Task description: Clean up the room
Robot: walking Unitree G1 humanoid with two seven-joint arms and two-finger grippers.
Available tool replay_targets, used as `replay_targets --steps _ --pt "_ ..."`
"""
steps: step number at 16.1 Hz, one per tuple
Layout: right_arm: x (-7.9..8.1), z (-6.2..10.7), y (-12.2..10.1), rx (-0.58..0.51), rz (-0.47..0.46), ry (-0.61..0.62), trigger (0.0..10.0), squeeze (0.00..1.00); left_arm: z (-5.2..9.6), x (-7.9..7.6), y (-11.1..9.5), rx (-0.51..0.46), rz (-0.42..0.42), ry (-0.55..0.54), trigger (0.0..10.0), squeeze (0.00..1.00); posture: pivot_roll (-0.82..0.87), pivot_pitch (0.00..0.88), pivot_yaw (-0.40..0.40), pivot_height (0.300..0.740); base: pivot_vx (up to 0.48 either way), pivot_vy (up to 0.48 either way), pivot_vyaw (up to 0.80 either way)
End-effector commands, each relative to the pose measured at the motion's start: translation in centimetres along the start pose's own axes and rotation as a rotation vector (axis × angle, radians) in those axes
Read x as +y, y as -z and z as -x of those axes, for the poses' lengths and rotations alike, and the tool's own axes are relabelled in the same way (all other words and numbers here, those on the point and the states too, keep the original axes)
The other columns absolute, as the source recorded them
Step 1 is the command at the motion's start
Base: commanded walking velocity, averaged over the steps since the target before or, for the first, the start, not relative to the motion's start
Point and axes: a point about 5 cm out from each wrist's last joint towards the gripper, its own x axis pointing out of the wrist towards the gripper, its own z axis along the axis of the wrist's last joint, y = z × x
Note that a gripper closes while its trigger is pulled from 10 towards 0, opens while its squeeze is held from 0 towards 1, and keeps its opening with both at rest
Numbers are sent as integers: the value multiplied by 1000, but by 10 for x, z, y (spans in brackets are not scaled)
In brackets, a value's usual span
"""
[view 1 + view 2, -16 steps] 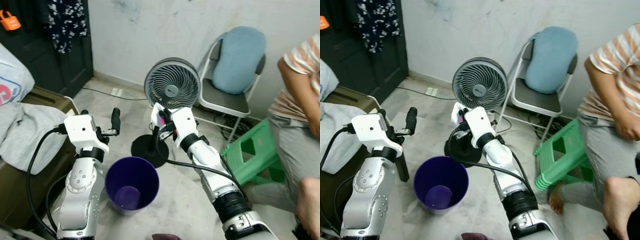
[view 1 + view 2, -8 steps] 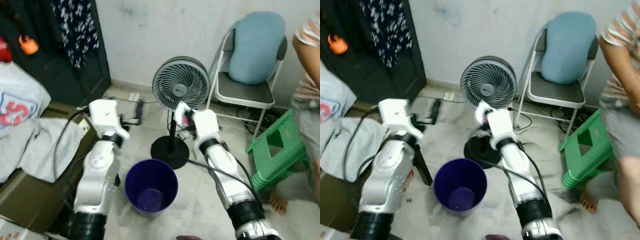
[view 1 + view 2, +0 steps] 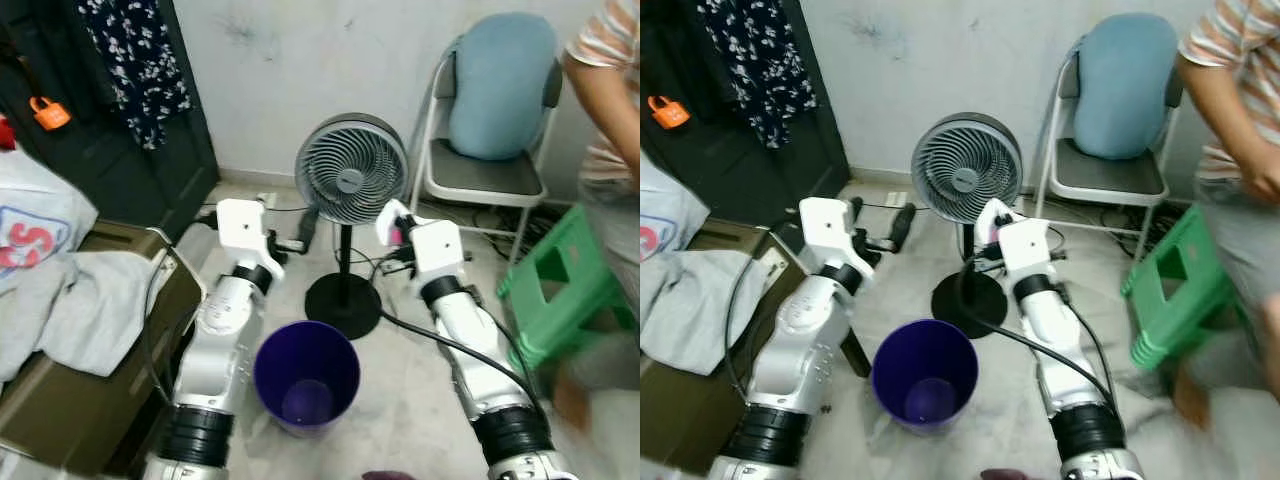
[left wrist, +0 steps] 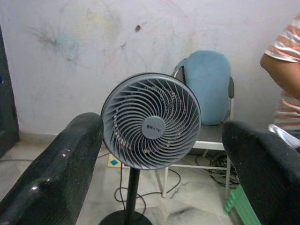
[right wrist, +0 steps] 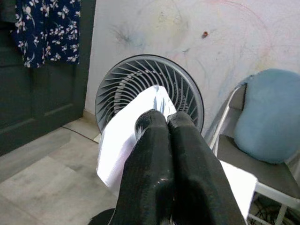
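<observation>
On your far left a grey cloth (image 3: 70,310) is lying over a brown box (image 3: 110,400), with a dark door (image 3: 120,130) behind it. Your left gripper (image 4: 159,154) is hanging above the floor with its black fingers (image 4: 56,173) spread wide, pointing at the grey pedestal fan (image 3: 352,170). Just below and between your arms, the purple bin (image 3: 306,375) is sitting on the floor near the fan's round base. Your right gripper (image 5: 166,123) is hovering beside the fan's pole, its fingers pressed together and pinching a white wrapper (image 5: 124,140). Further right a folding chair (image 3: 480,175) is carrying a blue cushion (image 3: 500,85), then a green stool (image 3: 565,285), and a person (image 3: 610,120) in a striped shirt is sitting at your far right.
</observation>
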Motion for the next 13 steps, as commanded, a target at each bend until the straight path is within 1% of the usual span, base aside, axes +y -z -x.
replay_targets --steps 1,2,3,4,5,6,7,8,9,11,13 --pt "8 -3 -8 -29 -9 -13 10000 0 5 2 -2 -9 -17 -1 10000 0 -124 37 54 740 0 0 800" --pt "10 -2 -8 -28 -18 -15 10000 0 8 3 -1 -5 -21 -2 10000 0 -118 39 53 740 0 0 800" --pt "16 0 -6 -23 -34 -21 10000 0 14 7 1 0 -30 -19 10000 0 -90 45 41 740 0 0 800" --pt "25 1 -3 -12 -52 -50 10000 0 20 15 1 -1 -36 -58 10000 0 -61 39 23 740 0 0 400" --pt "31 2 -2 -6 -58 -72 10000 0 23 17 -1 -8 -39 -78 10000 0 -46 40 10 740 0 0 0" --pt "35 -1 -4 -7 -67 -89 10000 0 24 20 -6 -20 -37 -104 10000 0 -42 58 13 740 0 0 0" --pt "36 -2 -5 -9 -68 -92 10000 0 23 21 -8 -23 -35 -111 10000 0 -42 58 13 740 0 0 0" --pt "39 -7 -7 -12 -67 -94 10000 0 23 21 -10 -25 -47 -94 10000 0 -43 89 13 740 0 0 0" --pt "39 -6 -7 -7 -65 -81 10000 0 27 24 -7 -12 -62 -88 10000 0 -54 96 19 740 0 0 0" --pt "39 -1 -7 -11 -60 -79 10000 0 29 29 -7 -5 -62 -99 10000 0 -65 94 28 740 0 0 0" --pt "35 3 0 8 -56 -69 10000 0 21 25 -7 0 -57 -83 10000 0 -74 85 46 740 0 0 0"
